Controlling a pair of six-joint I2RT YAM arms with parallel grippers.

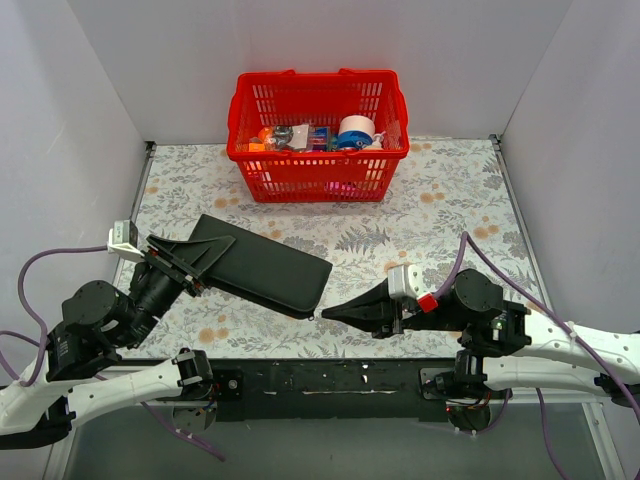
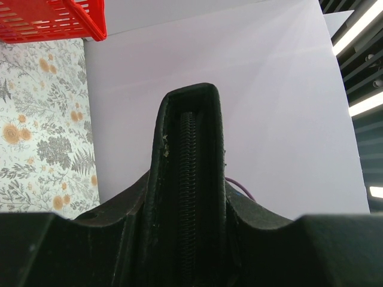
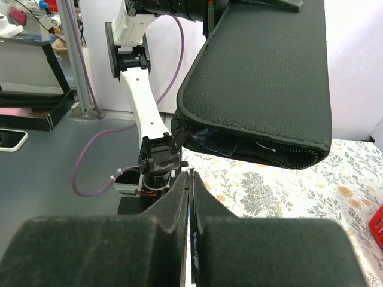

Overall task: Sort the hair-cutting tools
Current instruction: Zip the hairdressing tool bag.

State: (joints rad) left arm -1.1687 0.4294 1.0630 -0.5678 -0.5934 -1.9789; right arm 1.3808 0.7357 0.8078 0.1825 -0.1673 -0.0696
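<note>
Left gripper [image 1: 203, 248] is clamped on one end of the black pouch [image 1: 265, 268], holding it off the table [image 1: 440, 220] with the zippered edge facing the other arm. Right gripper [image 1: 333, 312] is pinched fully closed on nothing, tips just beside the pouch's dangling zipper pull [image 3: 176, 140]. The zipper gapes a little there, but the hair-cutting tools don't show anywhere, and whether they sit inside I cannot tell. The red basket [image 1: 318, 153] stands at the far side. The pouch looks light, soft-skinned and fairly flat-holding, so the small metal pull is probably the best purchase. Any scissors inside would be hard, slick and pointed, best pinched across the blades near the pivot.
</note>
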